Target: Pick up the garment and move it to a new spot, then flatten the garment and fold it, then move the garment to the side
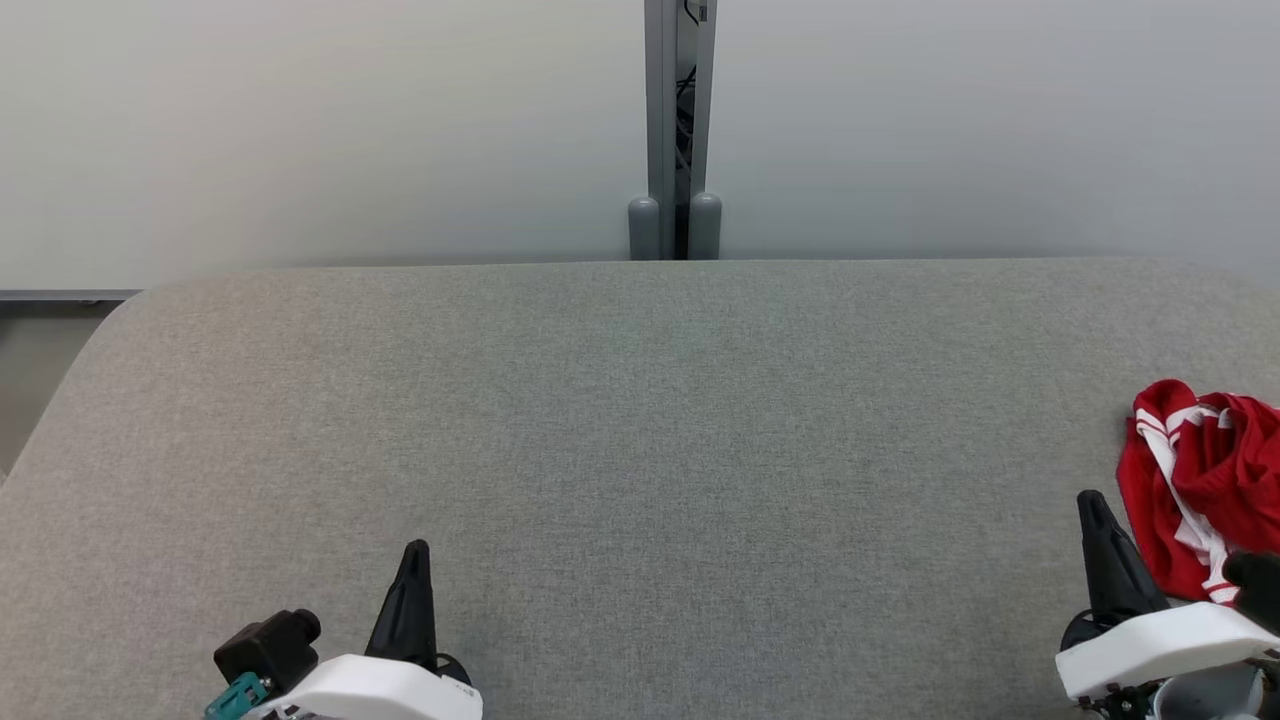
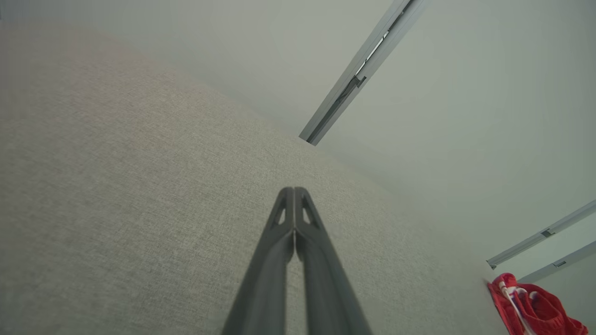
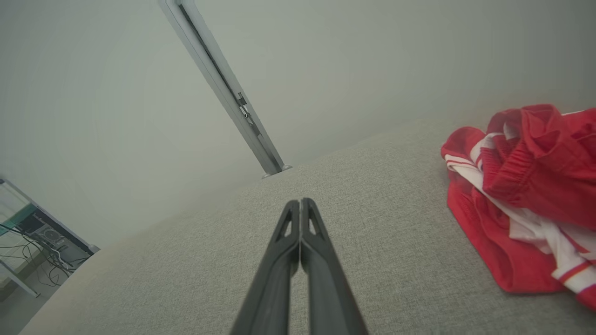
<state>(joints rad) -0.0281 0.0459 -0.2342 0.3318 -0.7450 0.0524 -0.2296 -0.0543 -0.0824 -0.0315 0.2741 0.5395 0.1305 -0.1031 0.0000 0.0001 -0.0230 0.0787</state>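
A crumpled red garment with white stripes (image 1: pixel 1200 480) lies bunched at the far right of the grey fabric table (image 1: pixel 640 420); the same garment (image 3: pixel 521 195) fills the right of the right wrist view and sits small at the lower right of the left wrist view (image 2: pixel 531 307). My right gripper (image 1: pixel 1092 505) is shut with nothing in it, just left of the garment and apart from it; its tips (image 3: pixel 300 202) press together. Near the front edge at the lower left, my left gripper (image 1: pixel 416 552) is also shut and empty, tips (image 2: pixel 293 190) closed, far from the garment.
A pale wall rises behind the table, with a grey vertical post (image 1: pixel 678 130) at its middle. The table's left corner curves away (image 1: pixel 110 320), with floor beyond. A desk with cables (image 3: pixel 32 242) shows far off in the right wrist view.
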